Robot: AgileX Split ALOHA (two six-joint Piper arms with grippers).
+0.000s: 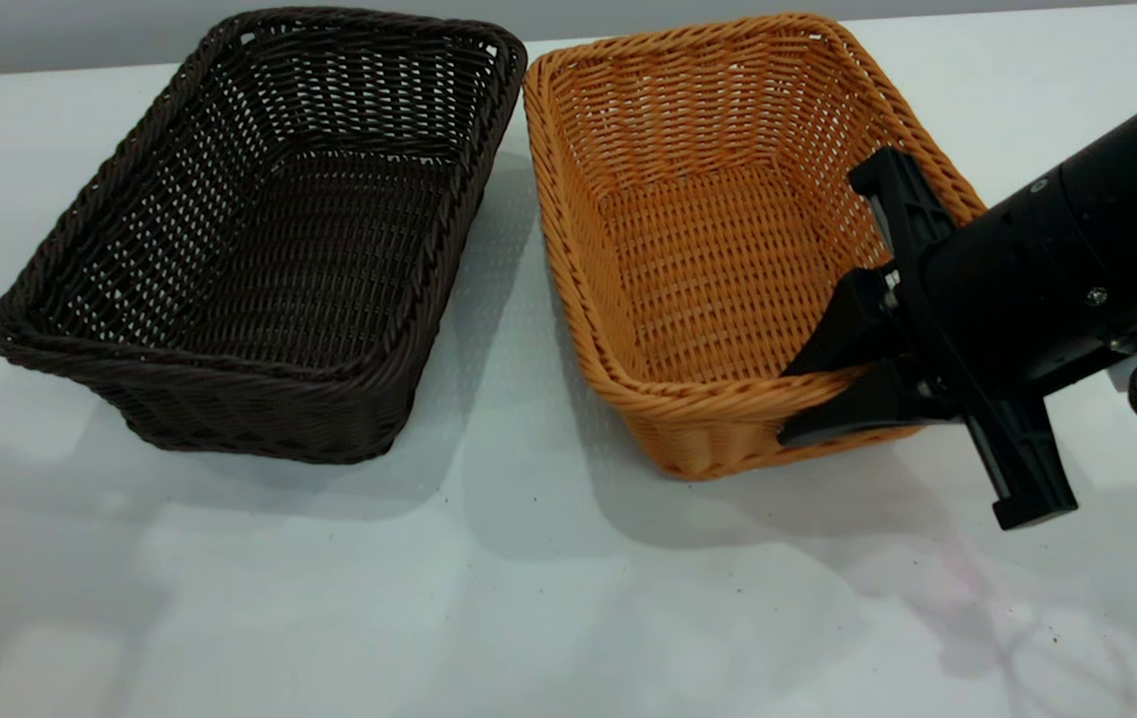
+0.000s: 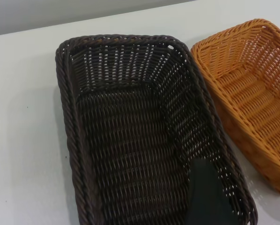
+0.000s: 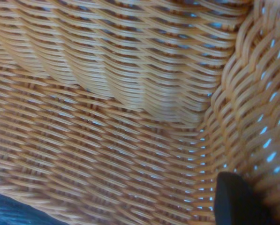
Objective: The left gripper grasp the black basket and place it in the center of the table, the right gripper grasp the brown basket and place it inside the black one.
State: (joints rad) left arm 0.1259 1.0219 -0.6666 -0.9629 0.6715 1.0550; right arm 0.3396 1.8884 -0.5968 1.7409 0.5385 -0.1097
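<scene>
- From my remote seat: the black basket [image 1: 259, 239] sits on the table [image 1: 489, 598] toward the exterior view's left and far side, flat on its base, open side up.
- The brown basket [image 1: 728, 229] is right beside it on the right; their braided rims nearly touch at the far corners, and I can't tell if they actually make contact. The gap widens toward the camera.
- The right gripper [image 1: 828, 384] comes in from the right on its thick black arm, at the brown basket's near right corner.
- Its jaws straddle the braided rim there: one finger sits inside the basket, the other along the outside of the near wall, set narrow around the wicker. Looks like it's pinching the rim, and the basket's base is on the table.
- Right wrist view is just orange weave up close, with one dark fingertip [image 3: 238, 199] against the inside corner.
- Left wrist view looks down into the black basket [image 2: 144, 136], with a dark finger [image 2: 205, 197] close to the camera, in front of the wall nearest the brown basket [image 2: 252, 89]. I can't tell how the left jaws are set.
</scene>
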